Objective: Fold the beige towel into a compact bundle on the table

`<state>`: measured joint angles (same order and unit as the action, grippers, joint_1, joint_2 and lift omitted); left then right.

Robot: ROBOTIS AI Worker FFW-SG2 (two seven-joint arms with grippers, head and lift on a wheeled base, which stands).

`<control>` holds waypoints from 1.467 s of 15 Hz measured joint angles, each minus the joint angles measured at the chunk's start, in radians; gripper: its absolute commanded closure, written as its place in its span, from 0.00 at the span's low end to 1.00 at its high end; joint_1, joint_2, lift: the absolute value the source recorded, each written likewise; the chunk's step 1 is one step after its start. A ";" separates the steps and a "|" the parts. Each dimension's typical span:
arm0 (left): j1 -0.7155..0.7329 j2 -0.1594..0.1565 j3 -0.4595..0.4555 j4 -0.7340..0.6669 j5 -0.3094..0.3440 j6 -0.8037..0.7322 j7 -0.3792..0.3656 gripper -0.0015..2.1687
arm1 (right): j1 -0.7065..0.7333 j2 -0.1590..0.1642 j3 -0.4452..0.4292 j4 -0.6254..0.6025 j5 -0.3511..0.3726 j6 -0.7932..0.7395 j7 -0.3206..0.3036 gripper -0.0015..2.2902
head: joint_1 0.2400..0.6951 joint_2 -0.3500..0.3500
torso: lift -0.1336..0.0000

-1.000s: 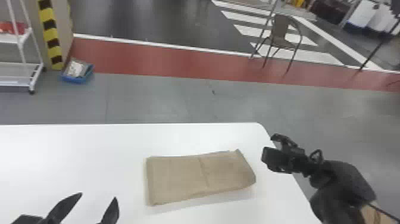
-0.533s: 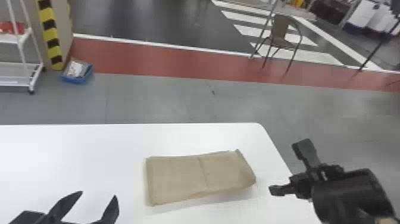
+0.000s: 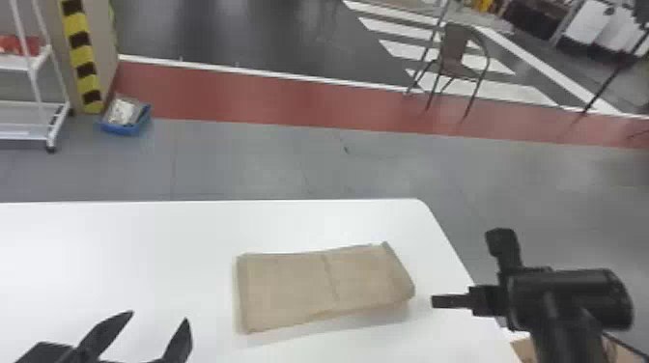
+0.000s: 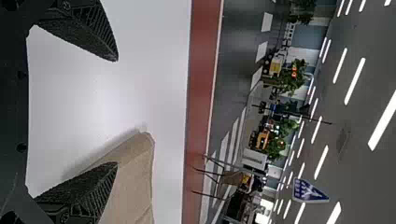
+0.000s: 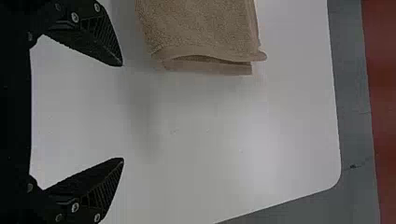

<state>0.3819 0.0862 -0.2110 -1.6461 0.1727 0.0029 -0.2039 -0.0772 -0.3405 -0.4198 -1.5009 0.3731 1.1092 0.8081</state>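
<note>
We see the beige towel point(image 3: 289, 289) folded into an oblong near the right edge of the table point(image 3: 145, 241). Our left gripper point(image 3: 159, 317) is open, left of it; our right gripper point(image 3: 467, 269), open too, is by that edge.

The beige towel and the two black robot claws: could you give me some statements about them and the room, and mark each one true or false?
1. The beige towel lies folded on the white table. True.
2. The right gripper is clamped on the towel. False: its fingers are open and hold nothing.
3. The left gripper has its fingers spread apart. True.
4. The towel hangs over the table's edge. False: it lies wholly on the tabletop.
5. A chair stands beyond the table. True.
</note>
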 measured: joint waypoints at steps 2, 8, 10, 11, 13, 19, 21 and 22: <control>0.002 0.001 0.001 0.000 0.000 0.000 0.000 0.04 | -0.037 0.002 -0.002 0.059 -0.016 -0.029 -0.026 0.08 | 1.00 0.00 | 1.00; 0.007 0.003 0.002 0.000 -0.001 0.000 -0.002 0.04 | -0.075 0.039 -0.013 0.111 -0.098 -0.118 -0.054 0.08 | 1.00 0.00 | 1.00; 0.008 0.003 0.003 0.000 -0.001 0.000 -0.003 0.04 | -0.092 0.040 -0.013 0.143 -0.100 -0.145 -0.069 0.08 | 1.00 0.00 | 1.00; 0.008 0.003 0.003 0.000 -0.001 0.000 -0.004 0.04 | -0.097 0.040 -0.010 0.161 -0.100 -0.163 -0.079 0.08 | 1.00 0.00 | 1.00; 0.009 0.003 0.001 -0.001 -0.002 0.000 -0.006 0.04 | -0.106 0.041 -0.004 0.198 -0.096 -0.200 -0.097 0.08 | 1.00 0.00 | 1.00; 0.015 0.006 0.004 -0.003 -0.002 0.000 -0.008 0.04 | -0.132 0.048 0.010 0.308 -0.089 -0.351 -0.132 0.08 | 1.00 0.00 | 1.00; 0.017 0.006 0.005 -0.004 -0.003 0.000 -0.009 0.04 | -0.135 0.059 0.027 0.327 -0.083 -0.393 -0.141 0.08 | 1.00 0.00 | 1.00; 0.018 0.006 0.006 -0.004 -0.004 0.000 -0.009 0.04 | -0.137 0.062 0.034 0.335 -0.080 -0.406 -0.145 0.08 | 1.00 0.00 | 1.00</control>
<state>0.3998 0.0926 -0.2051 -1.6504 0.1685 0.0024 -0.2132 -0.2145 -0.2790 -0.3858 -1.1664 0.2927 0.7034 0.6627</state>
